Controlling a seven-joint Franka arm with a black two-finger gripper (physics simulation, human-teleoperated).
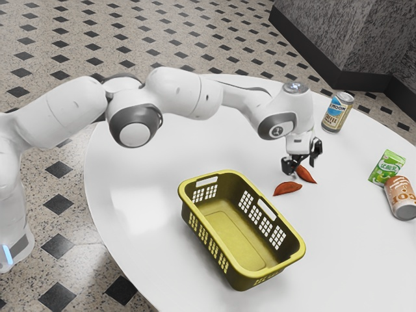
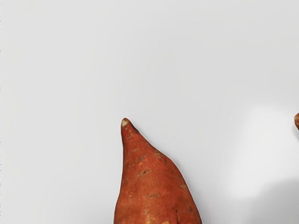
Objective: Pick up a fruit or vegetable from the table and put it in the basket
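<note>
The gripper is low over the white table, its two black fingers apart. Directly below it, in the exterior view, lies a red-orange sweet potato, partly hidden by the near finger. The wrist view has this sweet potato large at the lower edge, its pointed tip toward open table. A second sweet potato rests beside the first, nearer the basket; its end peeks in at the wrist view's side. The yellow-green basket stands upright with nothing visible inside.
Toward the exterior view's right are a coffee can standing upright, a green carton and an orange-brown can that leans or lies close to it. The round table's edge curves past the basket.
</note>
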